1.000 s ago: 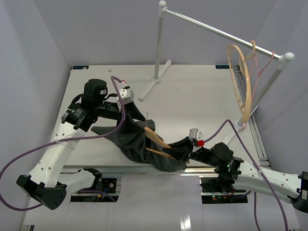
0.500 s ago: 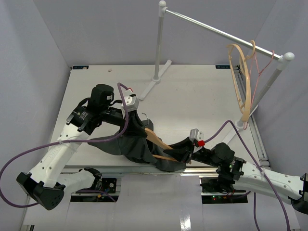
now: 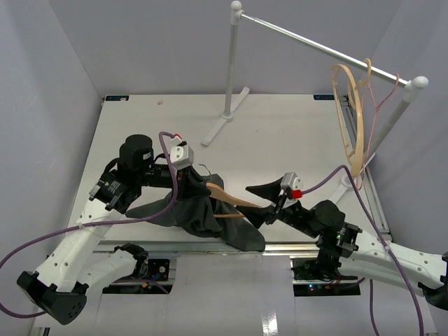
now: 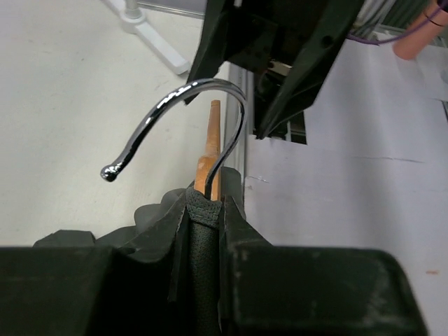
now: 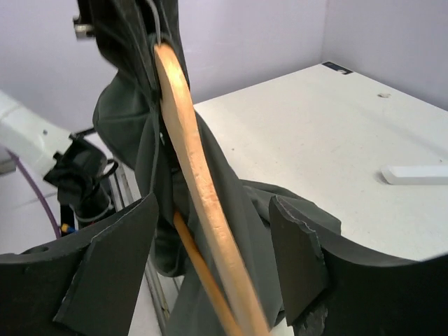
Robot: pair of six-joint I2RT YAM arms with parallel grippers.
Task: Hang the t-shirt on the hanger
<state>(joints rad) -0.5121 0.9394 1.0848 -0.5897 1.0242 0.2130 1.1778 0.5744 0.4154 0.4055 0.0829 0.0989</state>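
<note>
The t-shirt point(image 3: 198, 215) lies bunched at the near edge of the table point(image 3: 280, 133), draped over the wooden hanger point(image 3: 227, 198). The left gripper point(image 3: 190, 173) sits at its middle, by the hanger's hook. In the left wrist view its jaws are pressed together on a fold of the dark fabric point(image 4: 204, 234), and the hanger's metal hook point(image 4: 175, 112) rises just beyond the pinch. To the right, the right gripper point(image 3: 260, 203) has its jaws spread wide. They stand on either side of the hanger's tan arm point(image 5: 199, 189) and the cloth around it, gripping nothing. At the far right, a tan hanger point(image 3: 352, 119) and a thin pink hanger point(image 3: 381, 105) hang from the rail point(image 3: 315, 45).
</note>
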